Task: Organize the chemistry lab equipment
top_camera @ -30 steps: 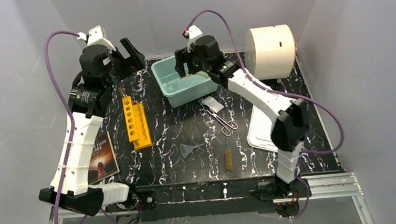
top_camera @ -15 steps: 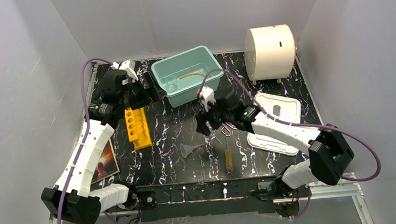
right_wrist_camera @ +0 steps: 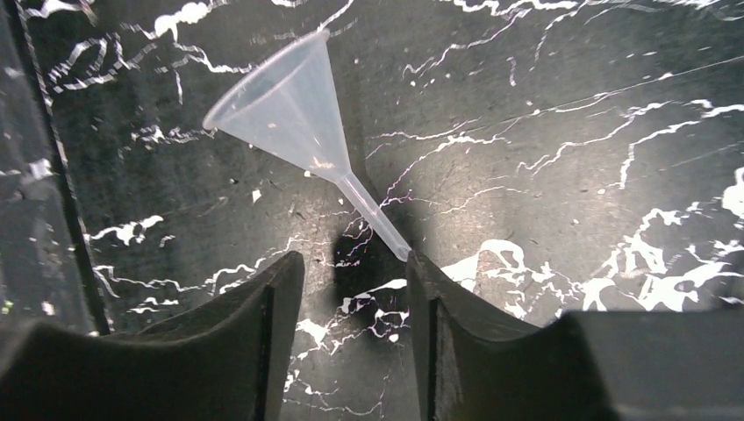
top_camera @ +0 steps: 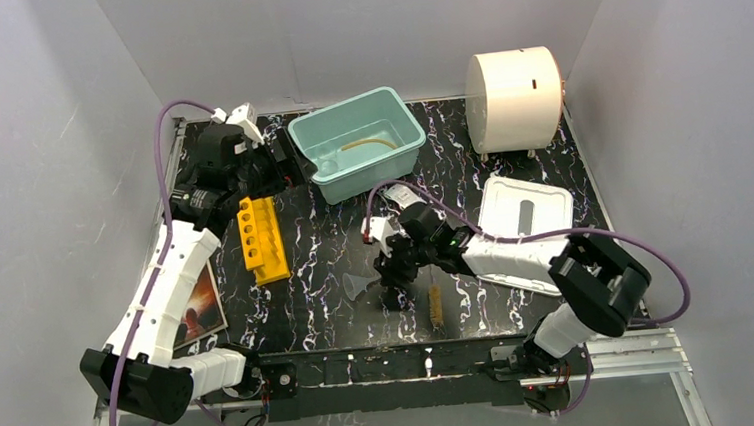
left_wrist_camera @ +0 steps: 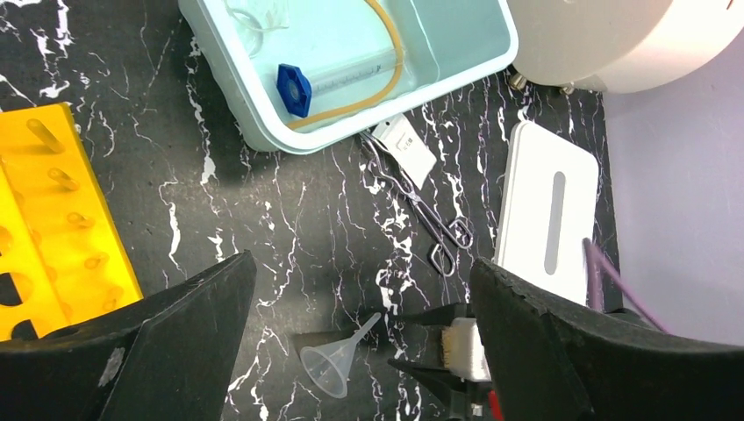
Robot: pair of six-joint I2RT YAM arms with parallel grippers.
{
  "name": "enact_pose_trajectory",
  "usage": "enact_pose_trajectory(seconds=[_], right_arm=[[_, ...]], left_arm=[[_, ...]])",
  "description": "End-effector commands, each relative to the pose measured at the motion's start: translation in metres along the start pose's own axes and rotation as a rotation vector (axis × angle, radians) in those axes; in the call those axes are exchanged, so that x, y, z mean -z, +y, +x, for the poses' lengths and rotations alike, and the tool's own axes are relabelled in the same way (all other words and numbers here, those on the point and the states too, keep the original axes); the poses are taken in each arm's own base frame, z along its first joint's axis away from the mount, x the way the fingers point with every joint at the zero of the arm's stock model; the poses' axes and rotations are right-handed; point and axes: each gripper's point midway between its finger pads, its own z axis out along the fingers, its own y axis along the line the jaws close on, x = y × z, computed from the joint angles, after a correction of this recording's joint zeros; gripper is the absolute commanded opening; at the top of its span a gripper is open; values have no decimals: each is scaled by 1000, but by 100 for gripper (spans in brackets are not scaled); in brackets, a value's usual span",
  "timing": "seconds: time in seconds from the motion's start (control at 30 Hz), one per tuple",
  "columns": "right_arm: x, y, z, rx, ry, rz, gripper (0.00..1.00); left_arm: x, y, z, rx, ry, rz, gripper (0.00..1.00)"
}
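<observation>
A clear funnel (top_camera: 358,286) lies on its side on the black table, also in the right wrist view (right_wrist_camera: 285,110) and the left wrist view (left_wrist_camera: 332,358). My right gripper (top_camera: 390,284) is open and low at its stem; in the right wrist view (right_wrist_camera: 353,263) the stem tip touches one finger (right_wrist_camera: 456,333). My left gripper (top_camera: 284,164) is wide open and empty (left_wrist_camera: 361,263) beside the teal bin (top_camera: 401,156). The bin holds a tan tube (left_wrist_camera: 390,83), a blue cap (left_wrist_camera: 294,89), a glass tube (left_wrist_camera: 351,79) and a clear beaker (left_wrist_camera: 259,17). Metal tongs (left_wrist_camera: 412,189) and a brown brush (top_camera: 436,304) lie on the table.
A yellow rack (top_camera: 261,231) stands left of centre. A paperback book (top_camera: 199,306) lies at the left edge. A white lid (top_camera: 524,228) lies on the right, the big white cylinder (top_camera: 514,85) at the back right. A small white tag (left_wrist_camera: 405,145) lies by the tongs.
My right arm left the bin and swung down and forward to the funnel. My left arm came down from high at the back left to beside the bin.
</observation>
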Motion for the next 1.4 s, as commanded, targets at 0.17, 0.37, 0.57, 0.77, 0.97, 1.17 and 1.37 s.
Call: enact_pose_trajectory(seconds=[0.17, 0.37, 0.57, 0.77, 0.97, 1.17, 1.37], right_arm=[[-29, -11, -9, 186, -19, -36, 56], [-44, -12, -5, 206, -8, -54, 55], [-54, -20, -11, 245, -19, -24, 54], [-65, -20, -16, 264, -31, -53, 54], [-75, -17, -15, 243, -19, -85, 38], [-71, -19, -15, 247, -15, -73, 18], [-60, -22, -40, 208, -54, -37, 2]], left_arm=[[10, -3, -27, -46, -76, -34, 92], [6, 1, -30, -47, -81, -58, 92], [4, 5, -37, -57, -96, -90, 92], [2, 9, -45, -69, -115, -125, 93], [-1, 11, -48, -75, -117, -139, 93], [-1, 12, -52, -81, -128, -153, 93], [-3, 14, -55, -77, -133, -165, 93]])
